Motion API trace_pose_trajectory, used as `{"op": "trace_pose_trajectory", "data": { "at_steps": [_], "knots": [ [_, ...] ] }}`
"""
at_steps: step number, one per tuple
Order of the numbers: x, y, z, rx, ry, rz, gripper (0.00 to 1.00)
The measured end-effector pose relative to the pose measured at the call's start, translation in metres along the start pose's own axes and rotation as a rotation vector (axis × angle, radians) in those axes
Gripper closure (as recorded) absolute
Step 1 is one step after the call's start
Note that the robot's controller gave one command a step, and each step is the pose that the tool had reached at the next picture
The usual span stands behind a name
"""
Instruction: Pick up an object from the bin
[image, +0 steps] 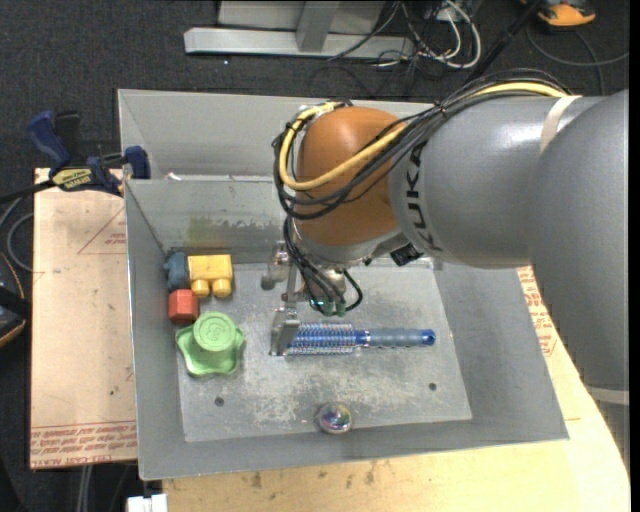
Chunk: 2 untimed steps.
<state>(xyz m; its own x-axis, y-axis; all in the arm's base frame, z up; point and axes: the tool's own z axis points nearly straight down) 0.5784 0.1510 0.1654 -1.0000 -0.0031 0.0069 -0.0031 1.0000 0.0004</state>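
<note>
Item: blue brush, lying mid-bin, bristle head under the gripper, whose opening cannot be told; risk: an off-centre grasp at the head may let the long handle tip and slip out.

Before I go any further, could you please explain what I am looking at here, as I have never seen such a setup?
A single camera looks down, slightly from one side, into a grey metal bin. The big grey and orange shape is a robot arm reaching in from the right; its job is to pick one thing out. Its hand is down at the bristle end of a blue brush lying mid-bin. Whether it grips the brush, I cannot tell. To the left lie a green flower-shaped lid, a yellow block and a small red block. A shiny ball sits near the front.
</note>
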Motion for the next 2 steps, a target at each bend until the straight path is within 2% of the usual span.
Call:
{"op": "trace_pose_trajectory", "data": {
  "at_steps": [1,2],
  "knots": [
    [0.0198,-0.0914,0.0640,0.004,0.000,-0.054,0.00],
    [0.0175,-0.0853,0.0600,-0.001,-0.009,-0.060,1.00]
  ]
}}
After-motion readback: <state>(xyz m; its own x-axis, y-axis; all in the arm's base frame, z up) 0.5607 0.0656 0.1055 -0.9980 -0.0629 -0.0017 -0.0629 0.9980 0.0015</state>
